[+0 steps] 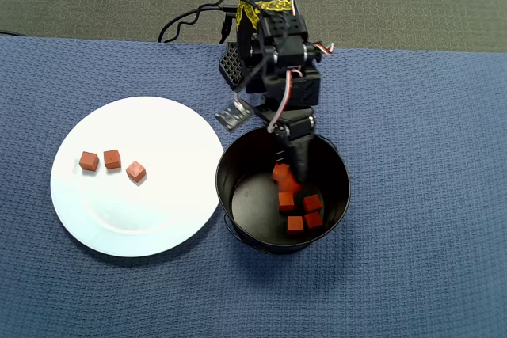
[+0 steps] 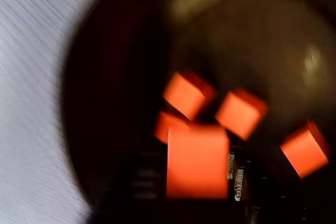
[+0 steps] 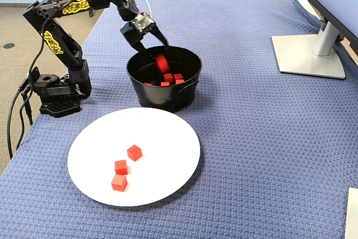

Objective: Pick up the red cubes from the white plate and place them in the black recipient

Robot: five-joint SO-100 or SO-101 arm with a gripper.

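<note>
Three red cubes (image 1: 112, 158) (image 3: 121, 167) lie in a loose row on the white plate (image 1: 135, 219) (image 3: 162, 138). To the right of the plate in the overhead view stands the black recipient (image 1: 226, 195) (image 3: 162, 96) (image 2: 105, 77), with several red cubes (image 1: 312, 202) (image 3: 170, 79) (image 2: 241, 111) on its floor. My gripper (image 1: 289, 176) (image 3: 161, 62) (image 2: 189, 174) reaches down into the recipient from its far rim. It is opening to release one red cube (image 3: 162, 62) (image 2: 197, 161), which is falling just above the loose ones.
A blue woven cloth (image 1: 412, 156) covers the table. The arm's base (image 3: 56, 93) and cables (image 1: 190, 21) sit behind the recipient. A monitor stand (image 3: 310, 54) occupies the far right in the fixed view, with a white object (image 3: 352, 211) at the bottom right corner.
</note>
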